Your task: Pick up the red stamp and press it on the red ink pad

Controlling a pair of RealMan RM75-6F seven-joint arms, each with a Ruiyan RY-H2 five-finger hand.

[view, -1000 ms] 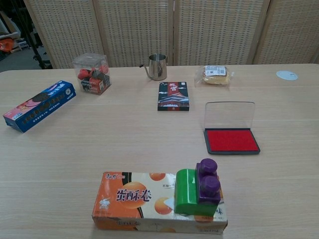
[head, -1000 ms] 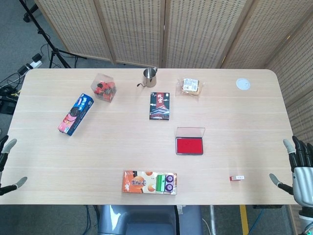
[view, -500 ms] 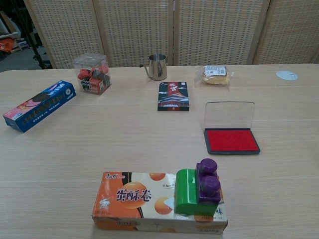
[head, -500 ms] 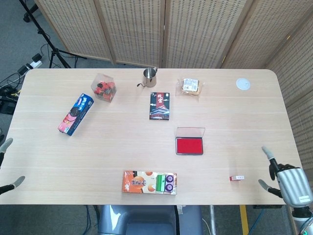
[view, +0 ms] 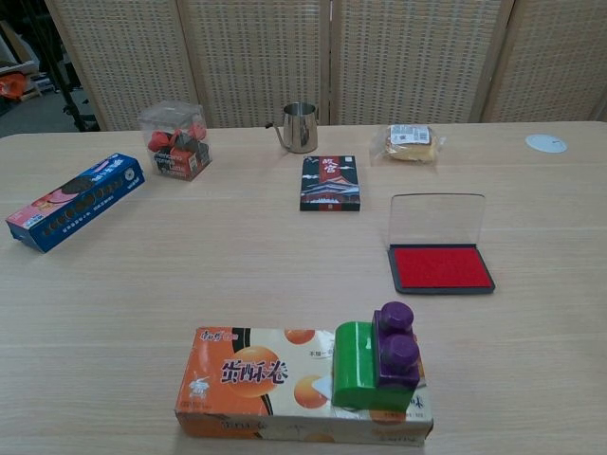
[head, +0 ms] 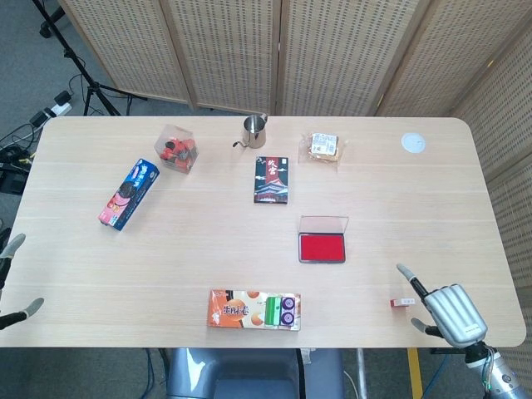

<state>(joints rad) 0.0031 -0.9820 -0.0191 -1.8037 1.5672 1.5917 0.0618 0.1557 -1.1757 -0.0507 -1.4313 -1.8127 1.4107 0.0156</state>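
A pale wooden table [head: 199,233] carries everything. Along its far edge stand a clear box of red and dark sweets [head: 177,148], a small steel pitcher [head: 253,130], a wrapped pastry [head: 324,147] and, far right, a white round disc [head: 413,142]. A blue biscuit box [head: 129,194] lies at an angle on the left. Near the middle lies a dark printed packet [head: 271,178], and nearer on its right sits the red ink pad [head: 322,247] with its clear lid raised. An orange snack box [head: 253,309] lies along the near edge. The small red stamp [head: 402,302] lies on its side at near right.
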